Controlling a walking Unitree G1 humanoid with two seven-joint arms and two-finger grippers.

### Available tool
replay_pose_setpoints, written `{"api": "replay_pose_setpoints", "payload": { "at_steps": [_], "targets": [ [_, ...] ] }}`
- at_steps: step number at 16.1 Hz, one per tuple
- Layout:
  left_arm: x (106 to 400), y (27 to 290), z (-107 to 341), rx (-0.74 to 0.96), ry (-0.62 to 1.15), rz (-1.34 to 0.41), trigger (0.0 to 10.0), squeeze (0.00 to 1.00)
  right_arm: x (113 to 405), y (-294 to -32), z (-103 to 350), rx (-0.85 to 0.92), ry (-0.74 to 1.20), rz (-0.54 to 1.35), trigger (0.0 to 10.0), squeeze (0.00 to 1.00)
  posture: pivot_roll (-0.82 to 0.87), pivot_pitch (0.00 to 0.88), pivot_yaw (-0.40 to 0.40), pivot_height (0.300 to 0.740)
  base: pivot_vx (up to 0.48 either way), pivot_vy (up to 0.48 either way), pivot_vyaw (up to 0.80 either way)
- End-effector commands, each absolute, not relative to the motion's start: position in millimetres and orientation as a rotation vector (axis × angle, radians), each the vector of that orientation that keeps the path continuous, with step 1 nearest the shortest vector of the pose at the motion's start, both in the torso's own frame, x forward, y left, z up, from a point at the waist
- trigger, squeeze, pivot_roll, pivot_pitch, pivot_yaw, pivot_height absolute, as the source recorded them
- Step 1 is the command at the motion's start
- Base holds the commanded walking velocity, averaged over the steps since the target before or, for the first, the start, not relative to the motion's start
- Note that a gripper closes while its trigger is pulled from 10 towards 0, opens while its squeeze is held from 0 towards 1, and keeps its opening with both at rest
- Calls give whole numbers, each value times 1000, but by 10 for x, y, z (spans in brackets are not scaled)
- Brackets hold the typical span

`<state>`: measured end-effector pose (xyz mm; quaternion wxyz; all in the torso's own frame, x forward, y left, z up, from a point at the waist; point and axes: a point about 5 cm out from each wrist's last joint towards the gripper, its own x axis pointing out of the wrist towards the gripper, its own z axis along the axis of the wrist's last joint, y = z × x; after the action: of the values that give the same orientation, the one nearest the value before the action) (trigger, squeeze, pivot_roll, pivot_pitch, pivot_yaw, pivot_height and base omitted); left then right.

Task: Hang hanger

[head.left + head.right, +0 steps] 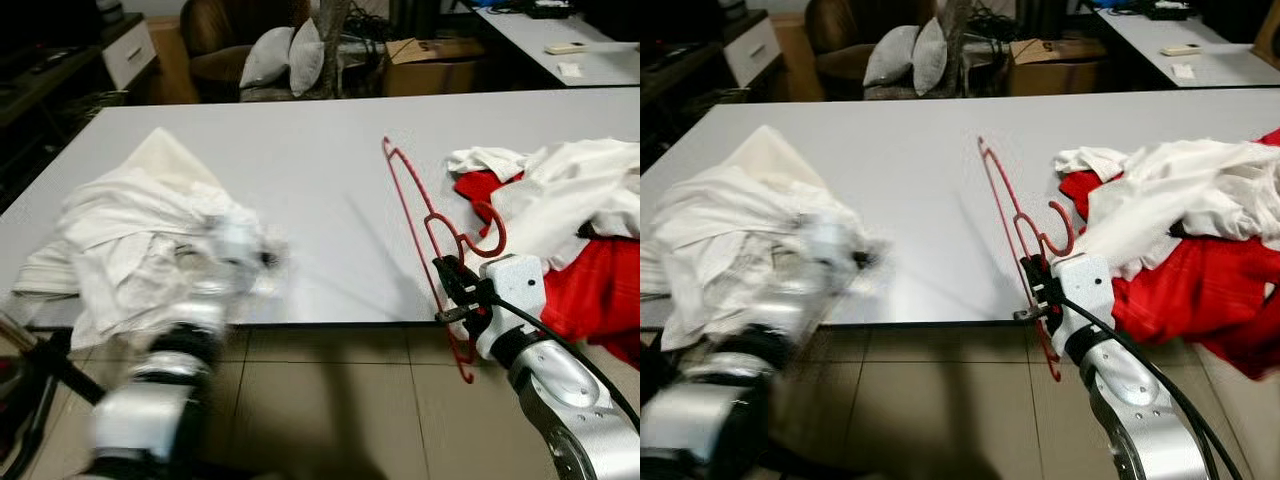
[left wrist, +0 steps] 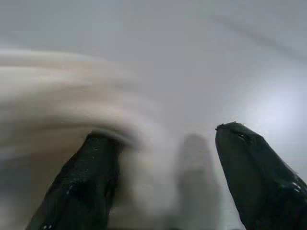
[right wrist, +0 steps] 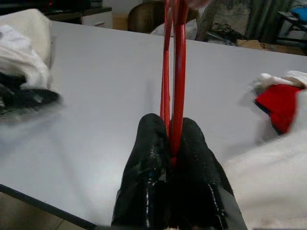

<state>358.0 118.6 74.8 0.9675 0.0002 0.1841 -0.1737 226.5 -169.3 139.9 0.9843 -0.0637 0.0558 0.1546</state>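
Thin red wire hanger, the task's object, held on edge over the near rim of the long pale grey table: its hook curls toward the heap of white and red garments on the right end of the table, one end of its frame reaches out over the tabletop, the other end hangs past the table's near edge above the tiled floor. Right gripper, at the table's near edge just beside the garment heap, with its two black fingers clenched on the hanger's red wire; the right wrist view shows the wire running straight up from between the pressed pads. Left gripper, blurred by motion, over the crumpled pile of white cloth at the left end of the table, well apart from the hanger; its fingers stand spread, with nothing between them, pale cloth just beside one finger. Progress, as judged: the hanger is picked up and secured, so the grasp stage is done. Left to do: carrying and hooking it onto a support. A rod on a dark stand is visible by the table's near left corner, but whether it is the hanging place cannot be told.
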Motion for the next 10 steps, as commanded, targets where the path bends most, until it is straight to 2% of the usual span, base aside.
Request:
{"api": "replay_pose_setpoints", "payload": {
  "at_steps": [1,3,4,6,8,10],
  "targets": [
    [3561,889,780,-19,359,-497,10000,0,2243,-1737,1435,-143,110,282,10000,0,-253,0,135,740,0,0,0],
    [3461,503,783,-36,328,-665,10000,0,2232,-1781,1454,-149,104,255,10000,0,-258,0,138,740,0,0,0],
    [3463,421,849,-66,277,-693,10000,0,2233,-1798,1479,-150,95,244,10000,0,-261,0,141,740,0,0,0],
    [3543,518,959,-86,215,-662,10000,0,2235,-1809,1509,-145,83,239,10000,0,-259,0,139,740,0,0,0],
    [3626,748,1065,-70,154,-640,10000,0,2234,-1808,1505,-142,83,240,10000,0,-245,0,136,740,0,0,0],
    [3641,1040,1175,-35,102,-720,10000,0,2233,-1785,1502,-135,83,246,10000,0,-233,0,136,740,0,0,0]
  ]
}}
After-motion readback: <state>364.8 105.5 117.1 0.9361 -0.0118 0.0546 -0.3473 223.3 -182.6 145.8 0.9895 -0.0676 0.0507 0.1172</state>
